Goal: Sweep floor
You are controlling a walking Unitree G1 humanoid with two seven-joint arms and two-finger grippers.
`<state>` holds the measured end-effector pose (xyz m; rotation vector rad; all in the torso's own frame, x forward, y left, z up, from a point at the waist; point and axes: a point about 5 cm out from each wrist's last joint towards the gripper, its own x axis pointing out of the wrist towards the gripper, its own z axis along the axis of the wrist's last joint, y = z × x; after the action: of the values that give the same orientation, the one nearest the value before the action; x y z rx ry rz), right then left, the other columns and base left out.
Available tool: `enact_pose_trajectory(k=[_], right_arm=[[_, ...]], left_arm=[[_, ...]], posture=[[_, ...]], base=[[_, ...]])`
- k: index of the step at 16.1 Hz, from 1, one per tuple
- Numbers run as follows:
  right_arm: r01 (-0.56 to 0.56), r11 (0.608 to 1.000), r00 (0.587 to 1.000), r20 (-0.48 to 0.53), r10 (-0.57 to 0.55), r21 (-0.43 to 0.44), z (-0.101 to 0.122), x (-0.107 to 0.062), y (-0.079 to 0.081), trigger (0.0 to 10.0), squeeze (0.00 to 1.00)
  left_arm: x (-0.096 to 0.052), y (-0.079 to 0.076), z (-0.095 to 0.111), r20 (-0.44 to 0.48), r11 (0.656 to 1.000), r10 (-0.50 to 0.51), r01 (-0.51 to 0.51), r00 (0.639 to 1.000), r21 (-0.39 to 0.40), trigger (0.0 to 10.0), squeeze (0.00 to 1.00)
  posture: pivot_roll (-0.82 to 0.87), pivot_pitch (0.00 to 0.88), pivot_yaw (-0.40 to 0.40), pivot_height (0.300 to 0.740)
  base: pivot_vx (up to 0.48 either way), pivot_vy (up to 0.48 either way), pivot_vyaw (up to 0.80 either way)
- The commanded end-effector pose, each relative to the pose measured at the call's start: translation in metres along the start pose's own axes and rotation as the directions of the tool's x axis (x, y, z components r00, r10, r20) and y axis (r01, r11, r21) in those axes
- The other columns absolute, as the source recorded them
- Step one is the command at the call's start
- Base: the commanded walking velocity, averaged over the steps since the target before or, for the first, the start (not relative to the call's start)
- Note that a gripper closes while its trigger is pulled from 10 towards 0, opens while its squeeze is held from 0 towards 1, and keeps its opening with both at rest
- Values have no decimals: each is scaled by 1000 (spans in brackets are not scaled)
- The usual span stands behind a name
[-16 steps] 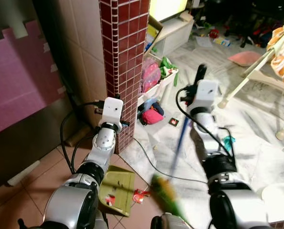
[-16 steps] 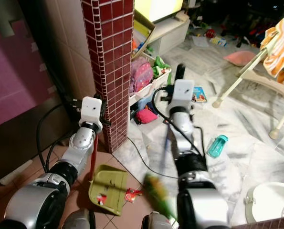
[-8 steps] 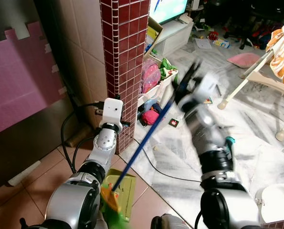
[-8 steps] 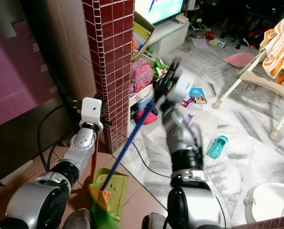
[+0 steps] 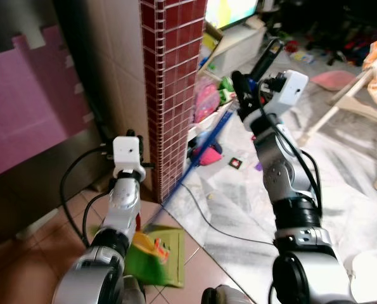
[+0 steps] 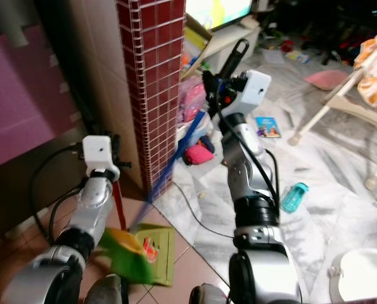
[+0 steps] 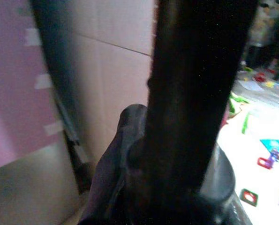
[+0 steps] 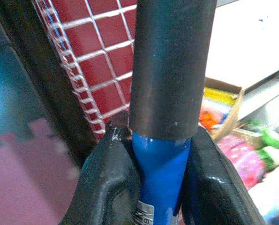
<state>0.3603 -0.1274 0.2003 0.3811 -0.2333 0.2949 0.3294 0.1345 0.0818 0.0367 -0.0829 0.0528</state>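
Observation:
My right gripper is shut on a broom with a blue shaft, just under its black grip. The wrist view shows both fingers clamped on that shaft. The blurred green and yellow broom head lies over the left edge of the green dustpan. A red scrap sits in the pan. My left gripper is shut on the pan's upright handle, which is red lower down and dark in its wrist view.
A red-tiled pillar stands just behind the pan. A black cable crosses the marble floor. A toy bin with a pink bag, a teal bottle, a high chair's legs and a white bowl lie right.
The broom head swept from the floor right of the dustpan leftward onto it. The red scrap beside the pan is gone from that spot. My right gripper tilted the shaft toward the pillar.

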Motion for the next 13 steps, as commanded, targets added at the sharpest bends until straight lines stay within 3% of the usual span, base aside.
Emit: enact_pose_trajectory(k=[1, 4, 6, 9, 13], right_arm=[[95, 979, 994, 67, -84, -179, 13, -14, -23, 10000, 0], [172, 963, 985, 15, -173, -207, -11, -41, -35, 10000, 0], [186, 951, 982, 13, -189, -246, -20, -52, -34, 10000, 0], [202, 942, 979, 17, -205, -267, -25, -52, -33, 10000, 0], [201, 936, 979, 18, -205, -290, -30, -50, -30, 10000, 0]], left_arm=[[2, 6, 25, 128, 999, 42, -43, 991, 7, 10000, 0], [-14, 13, 31, 182, 998, 34, -41, 983, 37, 10000, 0], [-21, 15, 38, 194, 998, 28, -37, 981, 43, 10000, 0], [-25, 15, 43, 188, 999, 2, -12, 982, 53, 10000, 0], [-34, 10, 48, 147, 998, -9, 1, 989, 56, 10000, 0]], posture=[[-67, 0, -53, 740], [-49, 0, -51, 740], [-39, 0, -42, 740], [-26, 0, -34, 740], [-22, 0, -33, 740]], base=[[0, 0, 0], [0, 0, 0], [0, 0, 0], [0, 85, -592], [0, 440, -506]])
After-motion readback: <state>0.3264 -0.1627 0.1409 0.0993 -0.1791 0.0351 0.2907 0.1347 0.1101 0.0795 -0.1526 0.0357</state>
